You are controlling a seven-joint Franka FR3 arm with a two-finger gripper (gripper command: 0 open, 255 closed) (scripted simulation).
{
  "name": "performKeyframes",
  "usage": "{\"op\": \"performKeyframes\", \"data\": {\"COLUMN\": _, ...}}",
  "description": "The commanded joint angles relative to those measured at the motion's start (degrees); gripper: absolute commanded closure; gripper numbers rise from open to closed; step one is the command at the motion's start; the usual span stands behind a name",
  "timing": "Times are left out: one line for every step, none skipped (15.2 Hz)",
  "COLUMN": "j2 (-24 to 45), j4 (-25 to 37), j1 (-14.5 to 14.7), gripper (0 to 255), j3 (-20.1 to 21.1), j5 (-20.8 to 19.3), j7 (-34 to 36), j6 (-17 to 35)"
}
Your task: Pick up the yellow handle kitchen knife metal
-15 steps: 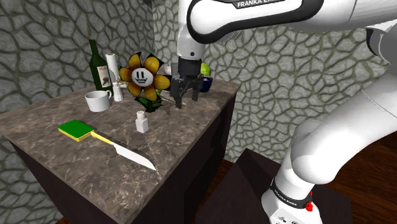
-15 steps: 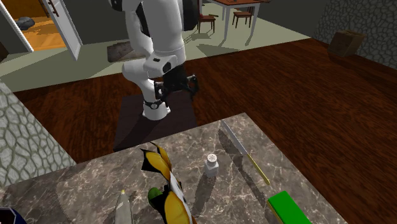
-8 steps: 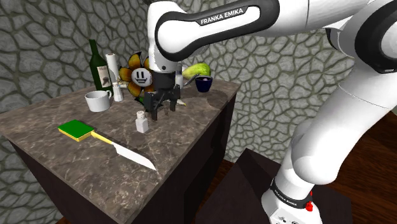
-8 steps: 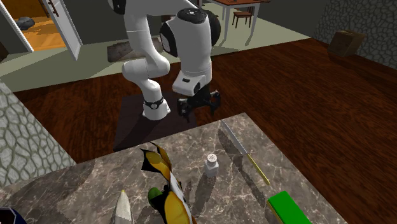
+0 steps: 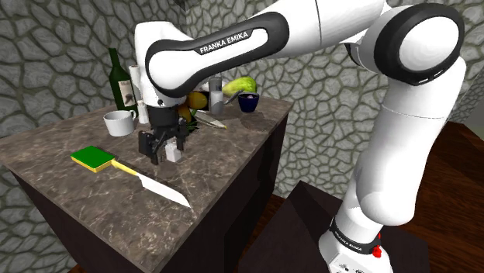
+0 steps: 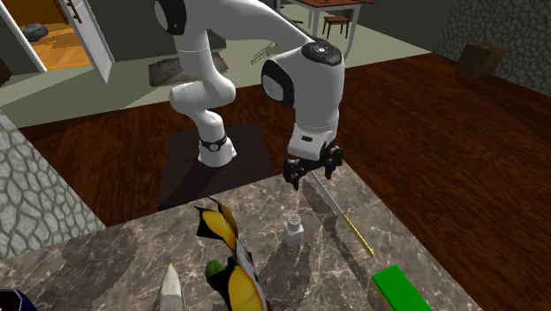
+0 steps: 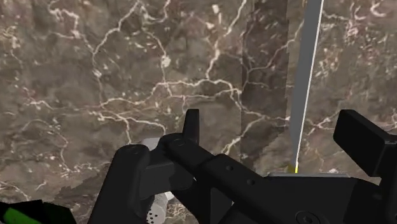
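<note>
Moved toward 8 o'clock in the shoulder view, the hand (image 5: 159,153) is open; the knife (image 5: 161,190) lies at its 6 o'clock, long axis from 10 to 4 o'clock.

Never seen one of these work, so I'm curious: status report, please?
Gripper open, empty, hovering over the counter. Knife flat on the counter, untouched. Shaker close beside gripper; green sponge at knife's handle end.

In the wrist view the end effector (image 7: 277,130) covers nearly all of the knife's (image 7: 304,83) yellow handle and much of the shaker (image 7: 153,207). Beside the shaker, the flower toy's green leaves are cut off at the picture's edge. In the second exterior view, the flower toy (image 6: 231,274) next to the shaker is cropped too.
</note>
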Motion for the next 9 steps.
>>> {"op": "performKeyframes", "data": {"j2": 4.4, "j4": 3.2, "j1": 1.2, "gripper": 0, "j3": 0.9, "j5": -1.6, "j7": 1.7, "j6": 0.9}}
{"op": "performKeyframes", "data": {"j2": 6.5, "j4": 5.1, "j1": 1.8, "gripper": 0, "j3": 1.1, "j5": -2.5, "j7": 2.5, "j6": 1.1}}
{"op": "performKeyframes", "data": {"j2": 8.7, "j4": 7.1, "j1": 2.5, "gripper": 0, "j3": 1.4, "j5": -3.3, "j7": 3.2, "j6": 1.1}}
{"op": "performKeyframes", "data": {"j2": 10.9, "j4": 9.1, "j1": 3.2, "gripper": 0, "j3": 1.5, "j5": -4.2, "j7": 3.8, "j6": 1.1}}
{"op": "performKeyframes", "data": {"j2": 13.1, "j4": 11.3, "j1": 4.0, "gripper": 0, "j3": 1.7, "j5": -5.0, "j7": 4.4, "j6": 1.0}}
{"op": "performKeyframes", "data": {"j2": 13.2, "j4": 11.4, "j1": 4.1, "gripper": 0, "j3": 1.6, "j5": -5.1, "j7": 4.5, "j6": 1.0}}
{"op": "performKeyframes", "data": {"j2": 13.4, "j4": 10.9, "j1": 4.1, "gripper": 0, "j3": 1.6, "j5": -5.1, "j7": 4.5, "j6": 1.7}}
{"op": "performKeyframes", "data": {"j2": 13.6, "j4": 10.4, "j1": 4.1, "gripper": 0, "j3": 1.6, "j5": -5.2, "j7": 4.5, "j6": 2.4}}
{"op": "performKeyframes", "data": {"j2": 13.9, "j4": 10.0, "j1": 4.2, "gripper": 0, "j3": 1.5, "j5": -5.3, "j7": 4.5, "j6": 3.0}}
